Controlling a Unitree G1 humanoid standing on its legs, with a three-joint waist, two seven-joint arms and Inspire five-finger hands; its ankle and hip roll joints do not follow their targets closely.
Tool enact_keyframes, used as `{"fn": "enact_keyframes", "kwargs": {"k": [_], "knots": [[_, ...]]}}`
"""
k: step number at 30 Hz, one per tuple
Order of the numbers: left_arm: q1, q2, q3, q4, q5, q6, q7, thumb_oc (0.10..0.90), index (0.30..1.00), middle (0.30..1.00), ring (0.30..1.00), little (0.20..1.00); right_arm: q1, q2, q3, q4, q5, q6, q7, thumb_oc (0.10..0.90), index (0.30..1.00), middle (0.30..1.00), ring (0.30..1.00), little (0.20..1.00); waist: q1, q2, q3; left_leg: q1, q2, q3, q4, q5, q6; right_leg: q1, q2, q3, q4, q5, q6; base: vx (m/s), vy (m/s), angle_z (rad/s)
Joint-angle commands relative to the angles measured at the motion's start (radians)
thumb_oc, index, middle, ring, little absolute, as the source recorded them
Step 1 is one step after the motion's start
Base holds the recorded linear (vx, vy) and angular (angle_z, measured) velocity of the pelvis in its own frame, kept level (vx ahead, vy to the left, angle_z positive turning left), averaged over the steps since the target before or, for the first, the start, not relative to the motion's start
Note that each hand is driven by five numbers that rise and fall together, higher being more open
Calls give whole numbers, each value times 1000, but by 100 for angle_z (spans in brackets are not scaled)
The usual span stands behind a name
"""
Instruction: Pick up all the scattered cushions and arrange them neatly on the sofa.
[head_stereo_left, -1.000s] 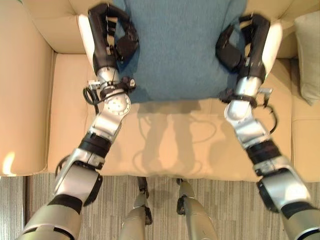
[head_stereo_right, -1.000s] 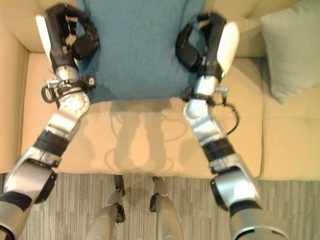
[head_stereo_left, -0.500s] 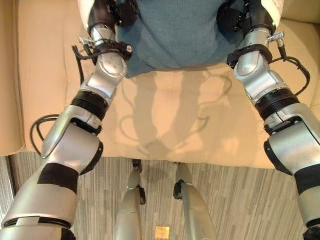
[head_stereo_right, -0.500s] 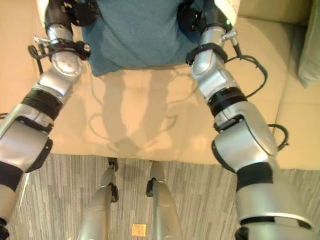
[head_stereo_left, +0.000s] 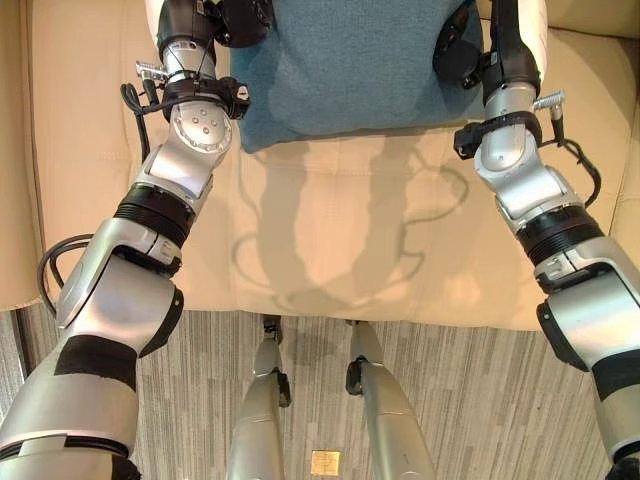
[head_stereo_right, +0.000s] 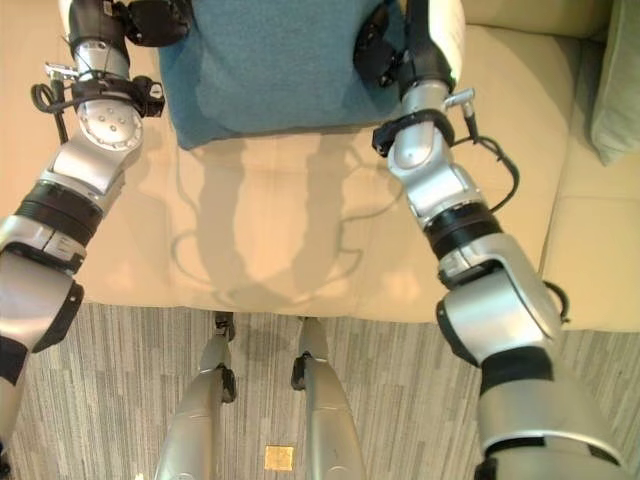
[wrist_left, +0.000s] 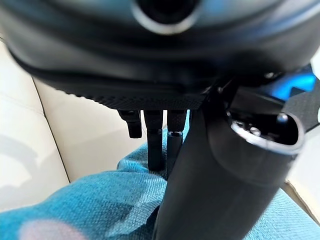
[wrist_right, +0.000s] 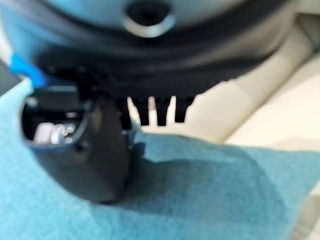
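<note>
The blue cushion (head_stereo_left: 350, 60) sits at the back of the beige sofa (head_stereo_left: 330, 250), its lower edge lying on the seat and its upper part cut off by the top of both eye views. The left hand (head_stereo_left: 243, 18) is opening at the cushion's left edge and the right hand (head_stereo_left: 455, 55) at its right edge; in the eye views each hand is partly cut off, so the finger positions cannot be read there.

The left wrist view supplies what the eye views lack: the dark thumb (wrist_left: 220, 185) lies across the cushion's front face, and the fingers (wrist_left: 155, 142) reach down behind a raised fold of blue fabric, as the hand lets go of the cushion. The fingertips are hidden behind that fold.

The right wrist view shows the right hand opening too: the thumb (wrist_right: 95, 150) presses into the blue cloth, denting it, while the fingers (wrist_right: 160, 112) stand spread, their tips in view above the cushion's edge. The sofa's pale back shows past them.

The right eye view takes in a pale green cushion (head_stereo_right: 615, 85) at the far right, on the neighbouring seat, cut off by the picture's edge. The striped grey floor (head_stereo_left: 470, 400) runs along the sofa's front.
</note>
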Motion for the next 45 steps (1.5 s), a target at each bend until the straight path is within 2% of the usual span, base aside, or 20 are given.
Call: {"fn": "enact_keyframes", "kwargs": {"k": [1,6,7,11,12,13,14,15,17,18,23,28,32,40,42,45], "knots": [[26,-1,31,-93,22,-108,16,800,900,900,900,900,35,57,-10,-14,-11,-79,-7,800,900,900,900,900,0,29,-160,19,2,-22,-75,-26,-47,101,-27,11,3,-197,191,5,2,-5],[219,-6,157,-235,-9,-138,22,800,900,900,900,900,110,30,-89,-38,-8,-79,-29,800,900,900,900,900,17,27,-150,22,1,-31,-75,-30,-41,105,-30,5,3,-202,191,6,-1,-6],[328,-28,226,-304,-25,-158,21,800,900,900,900,900,148,12,-136,-62,-10,-77,-41,800,900,900,900,900,26,24,-139,21,0,-31,-75,-29,-42,103,-34,4,3,-204,189,11,-11,-10],[490,-70,313,-342,-87,-186,2,800,900,900,900,900,204,-8,-183,-70,-13,-77,-50,800,900,900,900,900,41,20,-133,14,-2,-34,-75,-27,-44,99,-36,-4,3,-206,186,7,-11,-2],[562,-82,348,-363,-122,-202,-17,800,900,900,900,900,230,-15,-211,-76,-8,-79,-53,761,841,841,841,841,50,19,-126,10,-3,-38,-75,-25,-46,95,-37,-8,3,-207,184,10,-27,9],[603,-81,369,-372,-131,-204,-30,800,900,900,900,900,248,-20,-230,-80,-2,-82,-51,695,742,742,742,742,56,19,-123,7,-3,-40,-75,-24,-47,93,-39,-12,3,-208,183,5,-15,12],[607,-80,370,-374,-132,-203,-30,800,900,900,900,900,250,-19,-230,-81,-2,-82,-50,649,674,674,674,674,56,19,-125,6,-3,-40,-75,-24,-47,93,-39,-12,3,-208,183,8,-14,10],[649,-81,389,-393,-142,-211,-44,800,900,900,900,900,266,-21,-242,-91,-1,-85,-48,533,500,500,500,500,61,18,-120,4,-5,-41,-75,-24,-47,91,-40,-15,3,-208,183,7,-16,11],[730,-83,422,-418,-168,-216,-80,800,900,900,900,900,297,-23,-264,-103,-2,-86,-41,435,352,352,352,352,71,17,-119,-2,-6,-44,-75,-22,-50,88,-42,-23,3,-209,182,7,-25,12],[766,-83,436,-426,-185,-221,-101,800,900,900,900,900,310,-27,-273,-108,0,-90,-36,400,300,300,300,300,79,16,-116,-3,-7,-46,-75,-21,-50,86,-43,-25,3,-209,182,8,-25,11],[956,-85,493,-464,-230,-222,-204,800,900,900,900,900,370,-17,-316,-152,5,-110,-7,400,300,300,300,300,117,20,-109,-12,-5,-50,-75,-17,-55,83,-46,-38,3,-213,181,12,-10,6],[1020,-96,504,-468,-244,-216,-245,800,900,900,900,900,395,-12,-330,-195,-8,-120,6,400,300,300,300,300,135,22,-108,-12,-7,-52,-75,-15,-57,87,-47,-45,3,-214,182,0,0,0],[1050,-108,495,-473,-243,-207,-263,800,900,900,900,900,402,4,-344,-235,-11,-125,8,400,300,300,300,300,144,22,-106,-8,-8,-55,-75,-15,-57,90,-48,-47,3,-216,182,0,0,0],[1045,-144,465,-498,-218,-197,-265,800,900,900,900,900,413,86,-355,-299,-17,-137,0,400,300,300,300,300,152,29,-101,4,-8,-54,-75,-19,-55,99,-49,-44,3,-217,180,-1,1,0],[1032,-145,460,-496,-199,-192,-260,800,900,900,900,900,411,96,-356,-291,-35,-133,-6,800,900,900,900,900,152,35,-98,6,-11,-56,-75,-19,-55,103,-51,-45,3,-218,180,0,0,0],[1037,-147,477,-490,-198,-191,-254,800,900,900,900,900,425,87,-374,-269,-44,-118,-16,800,900,900,900,900,151,39,-95,16,-13,-56,-75,-19,-55,114,-54,-49,3,-220,180,0,0,0]]}}
